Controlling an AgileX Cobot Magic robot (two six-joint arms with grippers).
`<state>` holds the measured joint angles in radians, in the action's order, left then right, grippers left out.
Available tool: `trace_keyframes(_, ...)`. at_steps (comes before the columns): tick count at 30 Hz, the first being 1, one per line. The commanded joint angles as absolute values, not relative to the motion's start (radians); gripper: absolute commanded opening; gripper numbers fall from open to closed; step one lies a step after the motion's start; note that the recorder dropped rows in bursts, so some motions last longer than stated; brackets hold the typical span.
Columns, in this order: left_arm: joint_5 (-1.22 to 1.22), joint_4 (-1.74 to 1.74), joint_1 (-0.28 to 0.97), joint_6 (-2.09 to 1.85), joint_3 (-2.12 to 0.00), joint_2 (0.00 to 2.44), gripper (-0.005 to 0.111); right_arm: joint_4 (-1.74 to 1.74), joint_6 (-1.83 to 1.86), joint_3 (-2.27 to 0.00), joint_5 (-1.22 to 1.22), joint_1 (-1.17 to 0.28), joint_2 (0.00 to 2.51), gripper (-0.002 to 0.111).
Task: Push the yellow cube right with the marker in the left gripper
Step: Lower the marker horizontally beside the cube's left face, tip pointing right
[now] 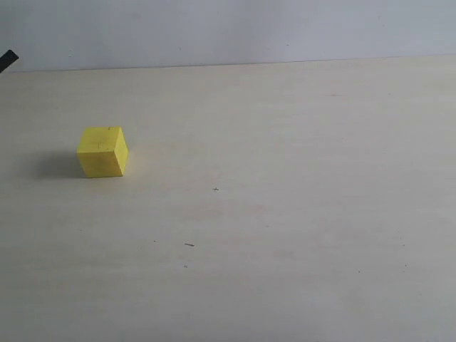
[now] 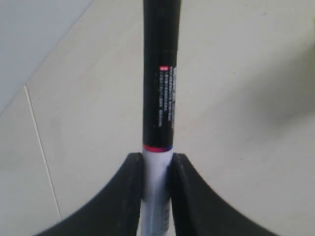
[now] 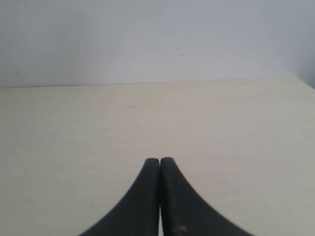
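Observation:
The yellow cube rests on the pale table at the left of the exterior view, with nothing touching it. A thin black tip shows at the far left edge of that view, well behind and left of the cube. In the left wrist view my left gripper is shut on the marker, clamping its white barrel while the long black cap sticks out beyond the fingertips. Only a sliver of the cube shows at the right edge of that view. My right gripper is shut with nothing between its fingers.
The pale wooden table runs back to a light grey wall. A seam line in the surface shows in the left wrist view.

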<state>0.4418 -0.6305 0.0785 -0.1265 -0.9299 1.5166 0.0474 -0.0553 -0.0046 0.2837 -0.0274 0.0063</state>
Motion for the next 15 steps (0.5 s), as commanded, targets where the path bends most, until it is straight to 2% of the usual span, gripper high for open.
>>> trace_keyframes(1,0.397,-0.672,0.013,-0.296,-0.999,1.664,0.0,0.051,-0.054,0.0,0.28,-0.023,0.0,0.0)
trace_keyframes(5,0.407,-0.645,-0.002,-0.644,-1.004,1.78,0.0,0.051,-0.054,0.0,0.282,-0.023,0.0,0.0)
trace_keyframes(12,0.421,-0.377,-0.002,-1.168,-1.012,1.898,0.0,0.051,-0.054,0.0,0.282,-0.023,0.0,0.0)
trace_keyframes(15,0.54,-0.28,-0.002,-1.243,-1.073,1.913,0.0,0.051,-0.054,0.0,0.282,-0.023,0.0,0.0)
